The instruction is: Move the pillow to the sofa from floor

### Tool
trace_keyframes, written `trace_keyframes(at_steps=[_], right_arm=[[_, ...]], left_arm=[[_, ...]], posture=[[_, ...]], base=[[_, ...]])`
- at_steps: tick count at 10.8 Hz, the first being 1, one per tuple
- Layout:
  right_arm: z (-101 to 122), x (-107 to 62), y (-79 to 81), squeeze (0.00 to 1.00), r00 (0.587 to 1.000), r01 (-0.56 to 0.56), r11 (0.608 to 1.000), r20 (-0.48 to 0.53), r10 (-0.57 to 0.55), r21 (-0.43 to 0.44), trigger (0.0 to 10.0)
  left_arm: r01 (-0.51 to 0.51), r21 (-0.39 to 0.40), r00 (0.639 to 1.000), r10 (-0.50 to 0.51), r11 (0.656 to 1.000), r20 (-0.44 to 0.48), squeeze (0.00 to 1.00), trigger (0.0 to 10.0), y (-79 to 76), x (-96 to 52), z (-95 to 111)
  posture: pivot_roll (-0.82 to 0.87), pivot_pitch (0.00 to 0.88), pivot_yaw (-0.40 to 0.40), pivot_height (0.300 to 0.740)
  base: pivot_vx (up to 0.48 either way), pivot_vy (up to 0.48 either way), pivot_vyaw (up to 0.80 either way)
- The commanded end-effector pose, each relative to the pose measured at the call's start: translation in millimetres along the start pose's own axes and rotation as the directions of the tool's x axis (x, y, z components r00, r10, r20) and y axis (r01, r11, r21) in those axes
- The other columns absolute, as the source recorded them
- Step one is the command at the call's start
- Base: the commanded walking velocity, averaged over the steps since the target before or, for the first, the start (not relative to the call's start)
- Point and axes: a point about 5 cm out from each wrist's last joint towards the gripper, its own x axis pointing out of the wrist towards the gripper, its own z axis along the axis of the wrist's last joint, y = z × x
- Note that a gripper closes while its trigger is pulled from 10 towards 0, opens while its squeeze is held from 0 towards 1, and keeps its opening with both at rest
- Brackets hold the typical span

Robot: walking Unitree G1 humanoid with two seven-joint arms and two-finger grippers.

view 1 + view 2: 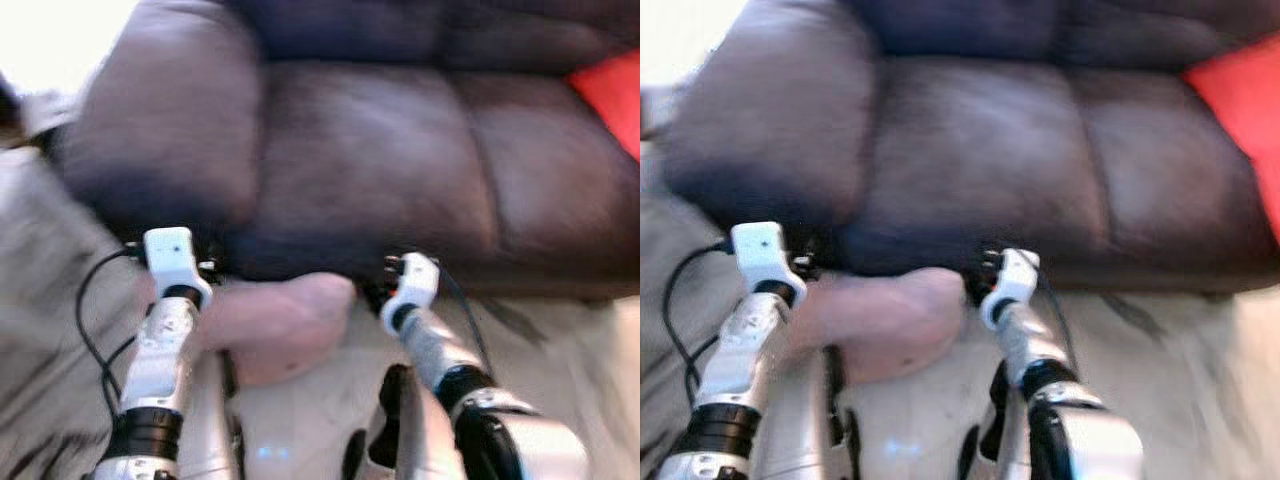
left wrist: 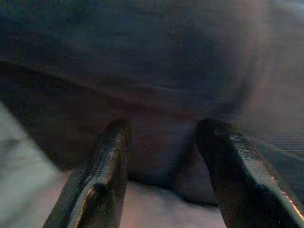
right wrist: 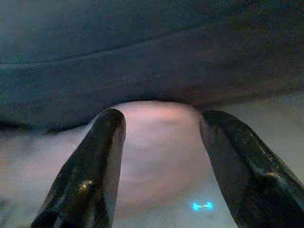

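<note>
The left gripper (image 2: 161,175) has its two black fingers spread wide, nothing pinched between them, pointing at the left end of a soft, pale pink fabric pillow (image 1: 275,325). The right gripper (image 3: 161,166) is equally wide apart and empty, its fingers framing the pillow's right end. The pillow lies between the two wrists, on the pale floor (image 1: 560,340) just in front of the base of a dark purple-brown upholstered sofa (image 1: 370,160); whether either gripper touches it I cannot tell through the blur.

The main risk, as I judge it, is a squeeze lift of something so yielding: uneven pressure could let it sag and slip out, or catch on the sofa's front edge.

The pillow looks plump, rounded and smooth, slightly creased. A red cushion (image 1: 610,95) sits on the sofa's far right.
</note>
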Motion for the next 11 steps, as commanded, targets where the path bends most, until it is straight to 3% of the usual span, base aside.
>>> trace_keyframes(at_steps=[1,3,4,11], right_arm=[[-2.1,-2.8,-8.6,0.00,1.000,0.018,1.000,-0.004,-0.018,-0.008,10.0],[1.0,-2.0,-4.5,0.00,1.000,-0.002,0.997,0.020,0.003,-0.075,10.0],[0.5,-1.8,-3.7,0.00,1.000,-0.005,0.998,0.020,0.006,-0.063,10.0],[-4.5,-3.4,-7.3,0.00,1.000,0.008,0.999,0.011,-0.007,-0.042,10.0]], left_arm=[[0.002,0.005,1.000,-0.002,1.000,-0.001,0.00,10.0,-4.3,0.1,-1.0],[-0.008,0.006,1.000,0.008,1.000,-0.002,0.00,10.0,-3.4,0.9,-0.7],[-0.008,0.007,1.000,0.008,1.000,-0.003,0.00,10.0,-3.2,1.1,-0.6],[0.002,0.002,1.000,-0.002,1.000,0.014,0.00,10.0,-3.8,3.0,1.3]], posture=[[0.17,0.210,-0.120,0.513],[0.16,0.212,-0.120,0.513],[0.16,0.212,-0.119,0.513],[0.16,0.213,-0.118,0.513]], base=[[0.000,0.000,0.00],[0.129,0.000,0.40],[0.255,0.000,0.65],[0.222,0.000,0.00]])
